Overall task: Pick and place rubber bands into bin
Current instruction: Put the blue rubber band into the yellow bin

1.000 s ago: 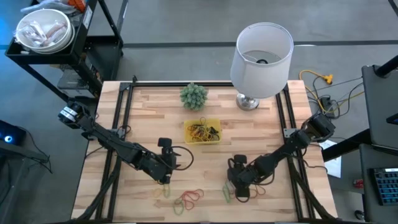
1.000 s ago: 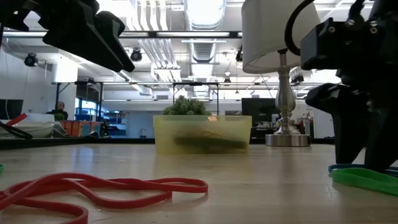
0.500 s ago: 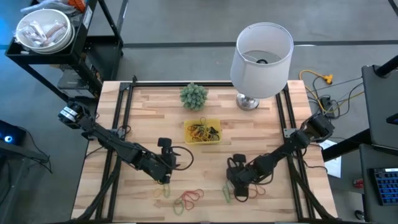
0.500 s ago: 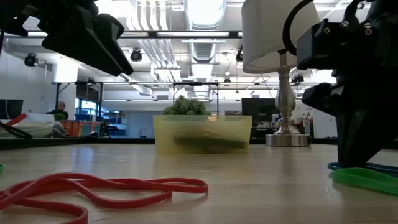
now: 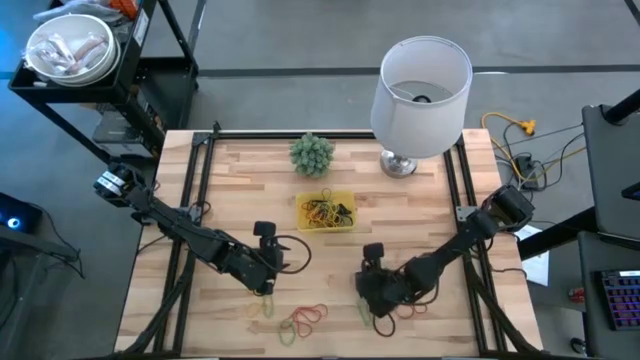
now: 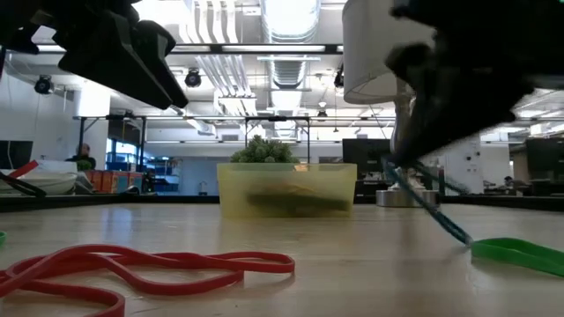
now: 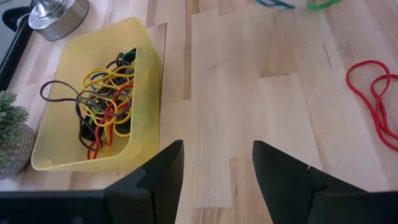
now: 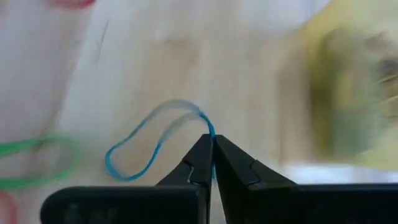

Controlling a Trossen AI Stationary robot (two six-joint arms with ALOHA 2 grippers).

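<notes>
The yellow bin (image 5: pixel 327 211) stands mid-table with several rubber bands in it (image 7: pixel 102 93). More bands lie loose near the front edge: red ones (image 5: pixel 305 318) (image 6: pixel 150 269) and green ones (image 6: pixel 515 255). My right gripper (image 8: pixel 211 142) (image 5: pixel 372 290), front right of the bin, is shut on a blue rubber band (image 8: pixel 155 146) (image 6: pixel 432 207). My left gripper (image 7: pixel 217 149) (image 5: pixel 270 268) hovers open over bare wood, front left of the bin, with nothing between its fingers. My right gripper pinches the blue band at one end of its loop (image 8: pixel 209 127), right at the free ends of its two fingers. The band slants down from the fingers, fairly straight, and its lower end (image 6: pixel 463 238) reaches the table by a green band.
A white lamp (image 5: pixel 420 85) and a small green plant (image 5: pixel 311 154) stand along the far edge behind the bin. A white bowl (image 5: pixel 70 50) sits on a cart beyond the far left corner. A pale band (image 5: pixel 262 308) lies below the left gripper.
My right gripper has shut on the blue band at the table, then risen and gone a little toward the table's left edge. The band's gripped end has come up off the wood, while its other end stays low by a green band.
</notes>
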